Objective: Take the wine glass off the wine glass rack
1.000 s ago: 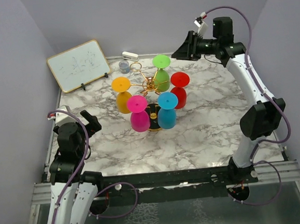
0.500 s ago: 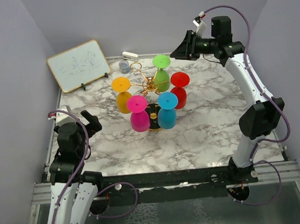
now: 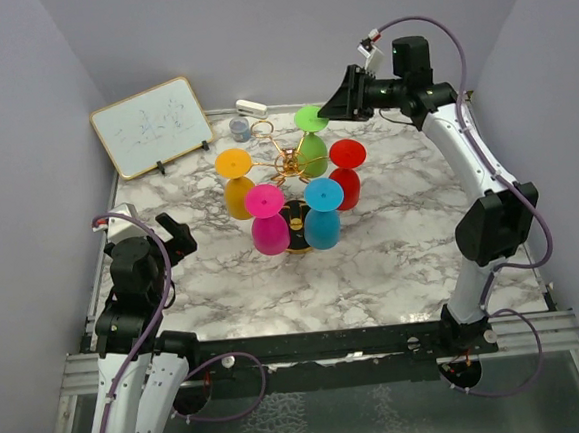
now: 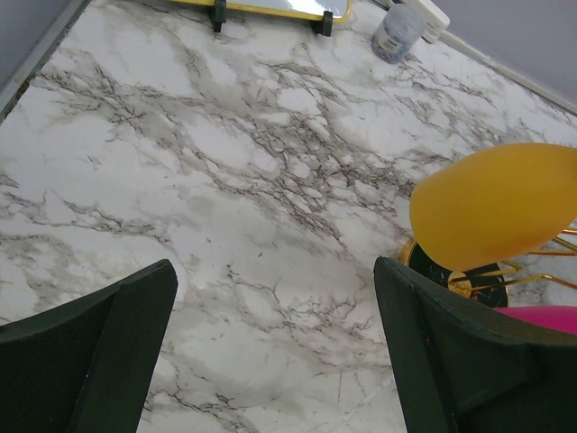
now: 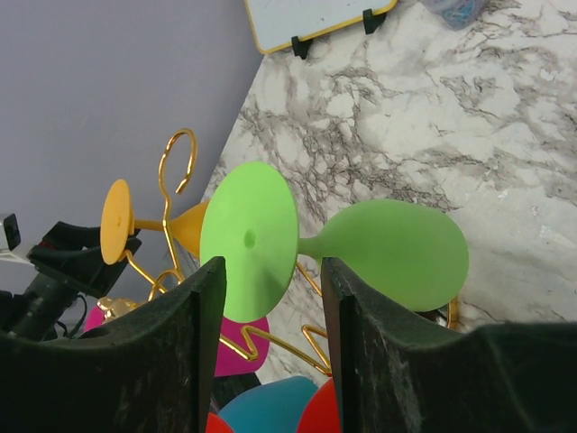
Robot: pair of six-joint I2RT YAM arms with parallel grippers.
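The gold wine glass rack (image 3: 287, 163) stands mid-table with several coloured wine glasses hanging upside down from it. The green wine glass (image 3: 310, 121) hangs at the back. My right gripper (image 3: 333, 107) hovers just right of its foot. In the right wrist view the gripper (image 5: 270, 271) is open, and the lower edge of the green foot (image 5: 248, 239) lies between its fingers (image 5: 194, 343); the green bowl (image 5: 397, 253) lies beyond. My left gripper (image 3: 176, 235) stands open and empty at the left edge, in its wrist view (image 4: 275, 271) above bare marble, left of the orange glass (image 4: 491, 216).
Orange (image 3: 233, 163), pink (image 3: 264, 200), blue (image 3: 322, 193) and red (image 3: 347, 153) glasses hang around the post. One rack ring (image 3: 262, 129) is bare. A whiteboard (image 3: 152, 125), a small blue cup (image 3: 239, 128) and a white object (image 3: 251, 107) sit at the back left. Walls enclose the table.
My right arm has moved left and closer to the green glass's foot. The left arm and the glasses have not moved.
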